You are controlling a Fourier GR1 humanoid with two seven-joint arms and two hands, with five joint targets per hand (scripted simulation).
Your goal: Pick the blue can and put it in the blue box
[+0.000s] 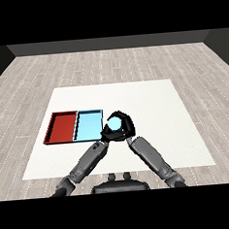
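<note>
- Both grey forearms rise from the lower corners of the head view and meet near the middle of the white table (149, 99); their elbows are cut off at the lower edge.
- Right hand (127, 126) curls round the blue can (115, 122), fingers arching over its top and far side, so only a pale blue patch of the can shows between the black fingers.
- Whether the can stands on the table or is lifted off it cannot be told; its base is hidden by the hands.
- Left hand (108, 135) lies just below and left of the can, right against the right hand. Black overlaps black there, so I cannot tell whether its fingers are apart or closed, or whether it touches the can.
- Just left of both hands lies the light blue tray (88, 126), its near right corner covered by the left hand; the can is beside it, not inside.
- Beyond that, further left, the red tray (62, 126) touches the blue one.
</note>
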